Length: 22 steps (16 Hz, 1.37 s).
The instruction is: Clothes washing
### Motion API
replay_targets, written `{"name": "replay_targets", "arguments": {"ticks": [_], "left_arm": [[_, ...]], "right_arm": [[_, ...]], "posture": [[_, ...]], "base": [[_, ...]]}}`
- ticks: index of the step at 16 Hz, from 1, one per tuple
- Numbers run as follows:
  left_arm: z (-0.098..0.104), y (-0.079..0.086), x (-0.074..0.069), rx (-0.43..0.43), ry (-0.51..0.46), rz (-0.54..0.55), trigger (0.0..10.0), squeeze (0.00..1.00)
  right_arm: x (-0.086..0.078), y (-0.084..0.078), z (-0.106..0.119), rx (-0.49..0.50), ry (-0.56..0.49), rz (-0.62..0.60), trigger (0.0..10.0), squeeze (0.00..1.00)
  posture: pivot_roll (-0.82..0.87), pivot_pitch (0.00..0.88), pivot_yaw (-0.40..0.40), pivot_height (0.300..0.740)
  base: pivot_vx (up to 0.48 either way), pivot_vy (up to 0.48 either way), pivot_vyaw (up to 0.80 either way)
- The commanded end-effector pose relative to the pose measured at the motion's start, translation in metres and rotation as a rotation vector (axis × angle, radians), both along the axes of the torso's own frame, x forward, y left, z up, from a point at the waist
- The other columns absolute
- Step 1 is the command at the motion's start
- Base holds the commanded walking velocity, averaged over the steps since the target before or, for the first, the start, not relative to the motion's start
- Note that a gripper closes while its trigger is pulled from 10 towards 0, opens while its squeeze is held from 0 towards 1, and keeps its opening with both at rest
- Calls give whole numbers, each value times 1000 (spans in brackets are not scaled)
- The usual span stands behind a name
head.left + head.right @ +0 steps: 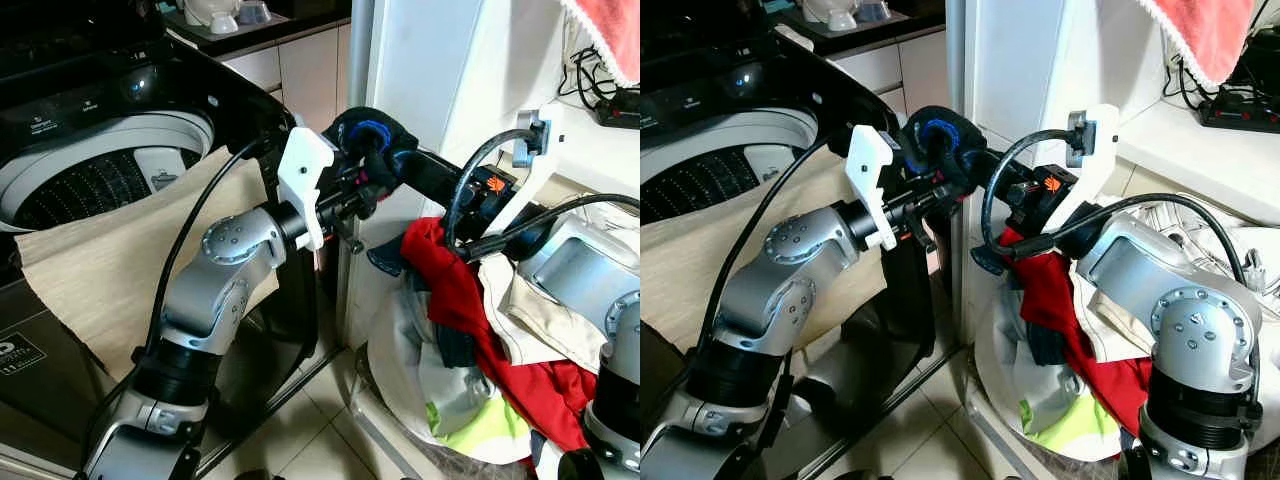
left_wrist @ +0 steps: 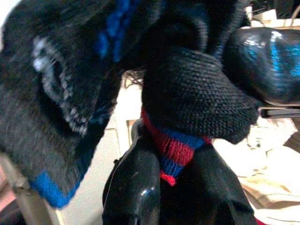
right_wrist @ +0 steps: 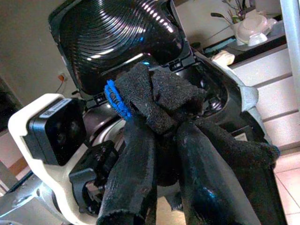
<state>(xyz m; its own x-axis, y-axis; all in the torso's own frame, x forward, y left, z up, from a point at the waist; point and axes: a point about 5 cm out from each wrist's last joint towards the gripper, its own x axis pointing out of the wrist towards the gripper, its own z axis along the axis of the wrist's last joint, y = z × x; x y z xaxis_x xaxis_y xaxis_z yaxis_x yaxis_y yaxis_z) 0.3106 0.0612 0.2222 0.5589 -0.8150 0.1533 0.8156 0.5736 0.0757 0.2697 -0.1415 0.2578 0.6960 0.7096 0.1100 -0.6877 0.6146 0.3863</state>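
Both the left gripper [image 1: 365,165] and right gripper [image 1: 405,165] are clamped on one dark sock [image 1: 368,135]; free one gripper, then swing left over the washing machine [image 1: 90,185].

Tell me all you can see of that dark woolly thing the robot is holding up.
The black knitted garment looks like a sock or socks, with blue trim and a red-and-blue striped band. It is bunched up in mid-air between the washing machine and the laundry pile. Both the left hand and the right hand are shut on it.

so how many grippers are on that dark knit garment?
2: left gripper and right gripper both clamp the black-and-blue knit garment, held between the open washing machine and laundry pile.
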Motion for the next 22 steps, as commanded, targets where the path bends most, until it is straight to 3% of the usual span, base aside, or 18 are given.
{"name": "replay_targets", "arguments": {"ticks": [1, 6, 7, 8, 9, 10, 11, 12, 13, 14, 15, 16, 18, 20, 22], "left_arm": [[13, 20, 12, -33, -48, 139, 0, 0], [18, 30, 20, -53, -72, 227, 0, 0], [22, 36, 25, -77, -99, 298, 0, 0], [34, 48, 31, -55, -189, 427, 0, 0], [44, 59, 36, -63, -244, 515, 0, 0], [75, 95, 45, -33, -386, 745, 0, 0], [84, 106, 46, -13, -431, 802, 0, 0], [96, 135, 53, 79, -469, 945, 0, 0], [102, 157, 56, 137, -491, 1043, 9255, 0], [107, 173, 58, 166, -492, 1065, 10000, 0], [102, 176, 63, 229, -442, 1018, 10000, 678], [87, 177, 71, 322, -321, 964, 10000, 1000], [71, 182, 77, 368, -193, 953, 10000, 1000], [61, 193, 81, 412, -108, 1027, 10000, 1000], [57, 201, 83, 440, -82, 1067, 10000, 1000]], "right_arm": [[0, 1, 1, -15, -4, 6, 10000, 1000], [2, -3, 8, 35, -35, -17, 10000, 1000], [4, -6, 11, 15, -64, -56, 10000, 1000], [5, -6, 12, -1, -77, -70, 10000, 0], [4, -6, 12, -18, -81, -66, 10000, 0], [3, 2, 4, -164, -96, -49, 10000, 0], [2, 4, 1, -217, -101, -47, 10000, 0], [6, 9, -4, -250, -95, -70, 10000, 0], [9, 10, -6, -253, -94, -97, 10000, 0], [13, 11, -8, -258, -95, -129, 10000, 0], [14, 11, -9, -262, -92, -143, 10000, 0], [14, 14, -12, -274, -84, -140, 10000, 0], [13, 18, -18, -316, -78, -125, 10000, 0], [8, 23, -26, -367, -70, -99, 10000, 0], [6, 24, -31, -389, -62, -101, 10000, 0]], "posture": [[-98, 0, 53, 740], [-98, 0, 55, 740], [-97, 0, 54, 740], [-99, 0, 55, 740], [-97, 0, 53, 740], [-93, 0, 52, 740], [-93, 0, 52, 740], [-88, 0, 50, 740], [-88, 0, 50, 740], [-81, 0, 47, 740], [-77, 0, 45, 740], [-77, 0, 46, 740], [-88, 0, 53, 740], [-88, 0, 54, 740], [-99, 0, 57, 740]], "base": [[0, 0, 0], [0, 0, 0], [0, 0, 0], [0, 0, 0], [0, 0, 0], [0, 0, 0], [0, 0, 0], [0, 0, 0], [0, 0, 0], [0, 0, 0], [0, 0, 0], [0, 0, 0], [0, 0, 0], [0, 0, 0], [0, 0, 0]]}}
